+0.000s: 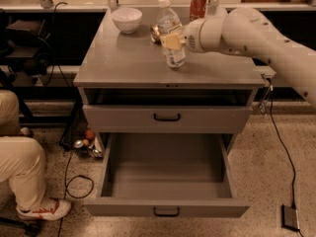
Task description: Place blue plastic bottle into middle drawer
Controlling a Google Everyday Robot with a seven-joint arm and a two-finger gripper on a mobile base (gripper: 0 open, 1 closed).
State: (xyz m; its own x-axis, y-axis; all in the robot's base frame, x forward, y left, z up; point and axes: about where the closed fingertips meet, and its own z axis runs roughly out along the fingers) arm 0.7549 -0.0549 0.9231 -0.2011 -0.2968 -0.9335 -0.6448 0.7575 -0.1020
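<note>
The blue plastic bottle (170, 31), clear with a white cap, is on top of the grey cabinet (123, 63), tilted with its cap leaning left. My gripper (172, 41) reaches in from the right and is shut on the bottle's middle, with a yellowish finger pad (169, 40) across the label. The bottle's base is at or just above the cabinet top; I cannot tell which. The middle drawer (168, 209), the lowest and widest, is pulled fully open below and is empty inside.
A white bowl (127, 19) and a red can (198, 4) stand at the back of the cabinet top. A golden can peeks out behind the bottle. The drawer above (167, 117) is closed. A person's leg (19, 167) and cables are at the left.
</note>
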